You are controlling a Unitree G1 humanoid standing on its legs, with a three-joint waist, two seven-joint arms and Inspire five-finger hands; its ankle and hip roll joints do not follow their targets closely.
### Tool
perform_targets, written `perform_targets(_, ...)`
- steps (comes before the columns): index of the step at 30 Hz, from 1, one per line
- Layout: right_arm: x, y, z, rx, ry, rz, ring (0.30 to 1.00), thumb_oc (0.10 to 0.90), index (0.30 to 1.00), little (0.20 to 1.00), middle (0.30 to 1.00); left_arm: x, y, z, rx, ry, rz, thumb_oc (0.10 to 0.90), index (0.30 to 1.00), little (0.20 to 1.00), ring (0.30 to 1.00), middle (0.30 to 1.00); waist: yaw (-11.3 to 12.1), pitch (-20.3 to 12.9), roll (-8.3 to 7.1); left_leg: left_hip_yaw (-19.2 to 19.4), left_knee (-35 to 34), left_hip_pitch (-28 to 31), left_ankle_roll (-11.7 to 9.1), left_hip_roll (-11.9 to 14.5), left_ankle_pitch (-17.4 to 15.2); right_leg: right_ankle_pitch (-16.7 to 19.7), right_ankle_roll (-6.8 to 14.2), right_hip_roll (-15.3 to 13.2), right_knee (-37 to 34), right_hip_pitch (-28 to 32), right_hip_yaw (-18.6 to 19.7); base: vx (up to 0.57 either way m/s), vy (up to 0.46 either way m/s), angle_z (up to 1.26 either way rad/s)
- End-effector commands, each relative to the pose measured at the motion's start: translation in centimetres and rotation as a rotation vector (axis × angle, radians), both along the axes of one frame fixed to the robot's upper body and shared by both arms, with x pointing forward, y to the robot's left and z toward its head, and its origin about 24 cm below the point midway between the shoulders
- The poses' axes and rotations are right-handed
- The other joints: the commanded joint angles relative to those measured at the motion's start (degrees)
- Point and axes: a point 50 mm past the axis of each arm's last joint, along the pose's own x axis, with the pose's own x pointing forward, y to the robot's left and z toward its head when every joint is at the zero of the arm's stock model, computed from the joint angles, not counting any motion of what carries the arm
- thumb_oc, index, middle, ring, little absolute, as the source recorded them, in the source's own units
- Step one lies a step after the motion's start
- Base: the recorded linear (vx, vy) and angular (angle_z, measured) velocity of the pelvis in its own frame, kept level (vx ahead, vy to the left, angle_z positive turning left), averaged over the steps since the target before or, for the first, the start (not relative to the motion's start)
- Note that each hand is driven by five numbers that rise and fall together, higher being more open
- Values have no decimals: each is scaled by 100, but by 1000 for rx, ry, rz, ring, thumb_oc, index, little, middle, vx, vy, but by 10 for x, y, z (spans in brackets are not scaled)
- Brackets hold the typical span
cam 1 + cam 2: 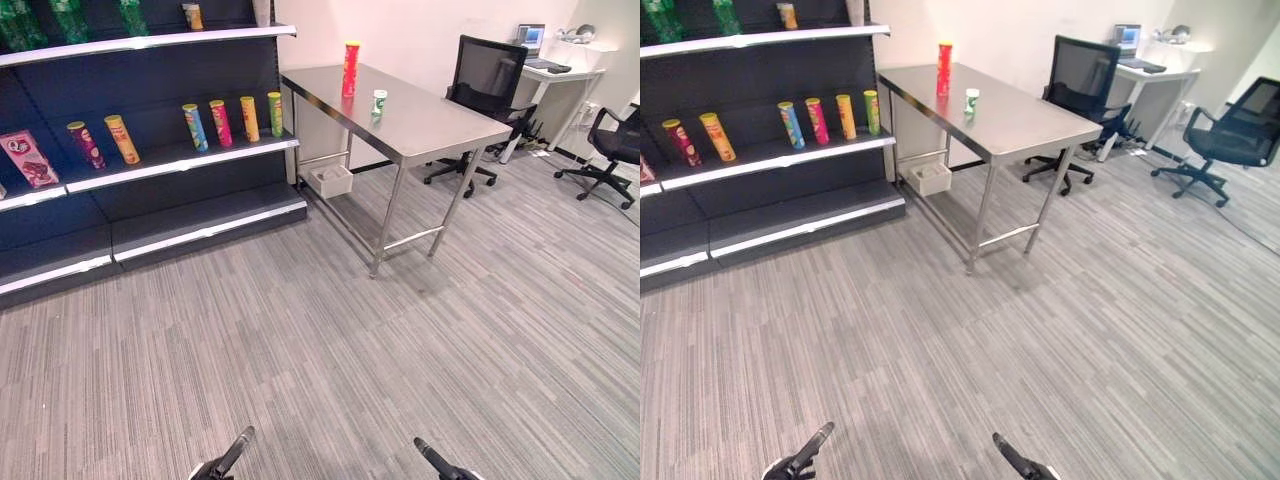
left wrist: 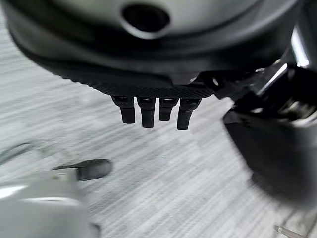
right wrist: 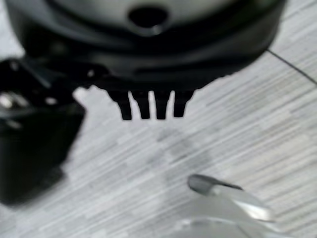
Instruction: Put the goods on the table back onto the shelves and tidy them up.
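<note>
A: What stands where?

B: Dark shelves fill the robot's left side, with a row of tall cans on the middle board. A steel counter sits just beside the shelves' right end, ahead and to the right. Office chairs and a white desk stand behind it.

A: And the goods left to put back?

B: Two, both upright on the counter's far part: a tall red can and, just beside it on the right and a little nearer, a small white-and-green cup. Their long axes run straight up.

A: How do they lie from the hands?

B: Well apart, far ahead across open carpet. The left hand and the right hand hang low at the bottom edge of the eye views. The counter lies slightly right of centre, so by my reckoning the right hand is somewhat nearer, though neither can reach without walking up first.

A: The hands themselves?

B: Empty. Each wrist view shows straight fingers pointing down at the bare floor, relaxed, touching nothing; the right fingers look the same.
</note>
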Motion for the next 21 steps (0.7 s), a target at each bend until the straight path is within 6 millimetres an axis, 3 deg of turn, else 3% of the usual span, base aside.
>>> perform_targets(1, 22, -17, 11, -53, -86, 4, 900, 800, 900, 900, 900, 32, 5, 12, 21, -123, -27, 800, 900, 900, 900, 900, -18, 213, -51, 111, -55, 322, -509, 324, -425, 566, 804, -569, -812, 371, -37, 0, 0, 0)
perform_targets(21, 15, -17, 10, -49, -70, 12, 900, 800, 900, 900, 900, 19, -2, 5, -11, -70, -17, 800, 900, 900, 900, 900, 17, 282, -70, -74, -55, 360, -555, 455, -363, 403, 668, -390, -812, 430, -8, 1, -31, 1)
